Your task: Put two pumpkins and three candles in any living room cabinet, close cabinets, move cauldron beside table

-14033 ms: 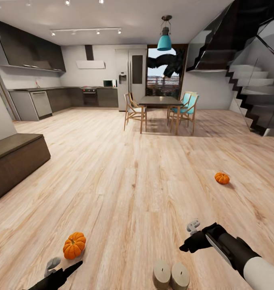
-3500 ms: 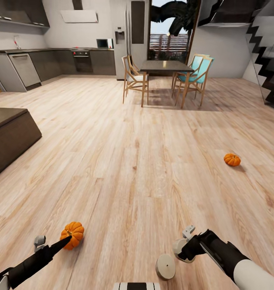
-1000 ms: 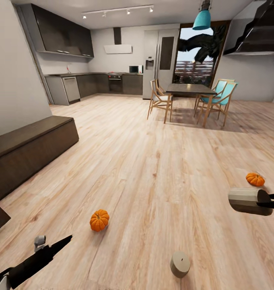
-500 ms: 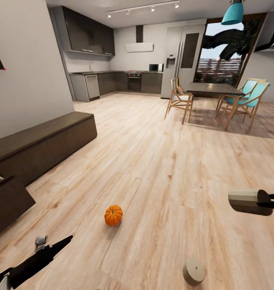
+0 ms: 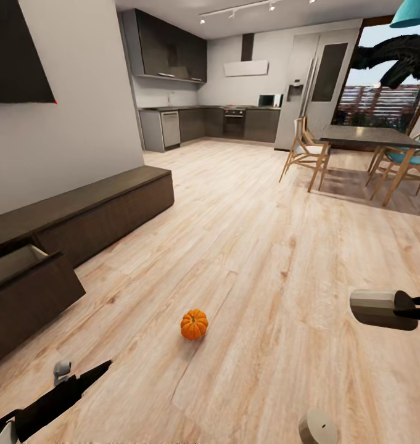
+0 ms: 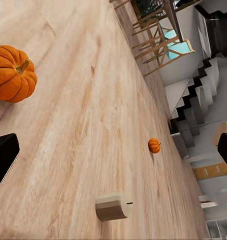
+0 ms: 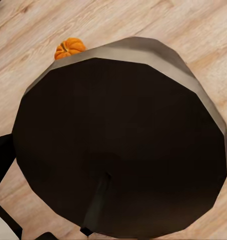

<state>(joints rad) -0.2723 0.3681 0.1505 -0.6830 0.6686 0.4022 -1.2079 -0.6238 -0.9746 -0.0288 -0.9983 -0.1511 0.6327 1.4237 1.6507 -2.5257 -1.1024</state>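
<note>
Head view: the wooden floor [image 5: 265,246] ran toward a kitchen, with the cabinet [image 5: 80,216] at ten o'clock along the wall, one drawer [image 5: 24,290] standing open.
Right hand [image 5: 419,306]: clamped on a candle [image 5: 375,308] held sideways at four o'clock, off the floor; the right wrist view showed its dark end [image 7: 118,150] close up.
Left hand [image 5: 80,376]: low at seven o'clock, carrying nothing; whether its fingers were apart or together I could not tell.
Pumpkins: one [image 5: 193,324] sat on the floor near six o'clock; the left wrist view showed a second [image 6: 153,145] farther off.
Loose candle: a second one [image 5: 317,427] lay on the floor at five o'clock.
Step in hand: probably carrying the held candle to the open drawer.
Doing it well: keep the grip firm, approach the drawer squarely, lower the candle inside before releasing.
</note>
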